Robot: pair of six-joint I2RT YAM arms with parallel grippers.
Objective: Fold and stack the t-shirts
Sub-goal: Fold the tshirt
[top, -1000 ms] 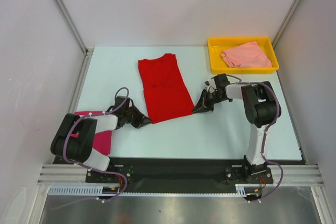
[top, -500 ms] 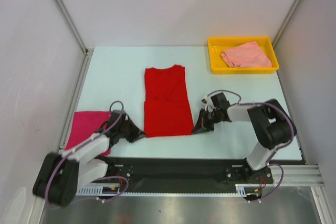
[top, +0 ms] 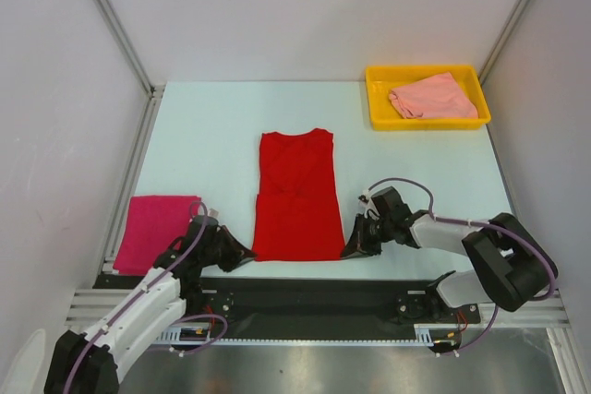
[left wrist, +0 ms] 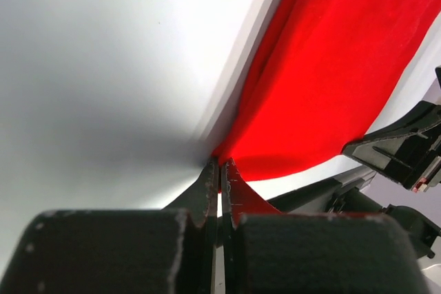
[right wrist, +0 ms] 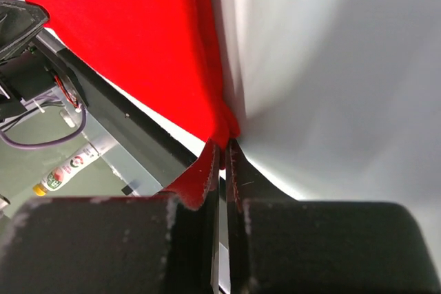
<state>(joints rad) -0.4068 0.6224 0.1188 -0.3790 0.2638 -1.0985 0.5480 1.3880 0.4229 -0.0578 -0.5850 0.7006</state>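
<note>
Pinching red t-shirt (top: pixel 297 200) corners: left gripper (top: pixel 247 253), right gripper (top: pixel 349 248)

overhead from behind, wrist views close; all sharing red t-shirt (top: pixel 298 196)

You've got bright, even light on the top view, sharp corner to corner, barely a shadow on the pale table (top: pixel 203 126). Both wrist views run softer: the near fingers (left wrist: pixel 103 253) are out of focus, the red t-shirt (left wrist: pixel 331 74) still shows clear edges, and a grey shadow pools on the table right at their tips.
</note>
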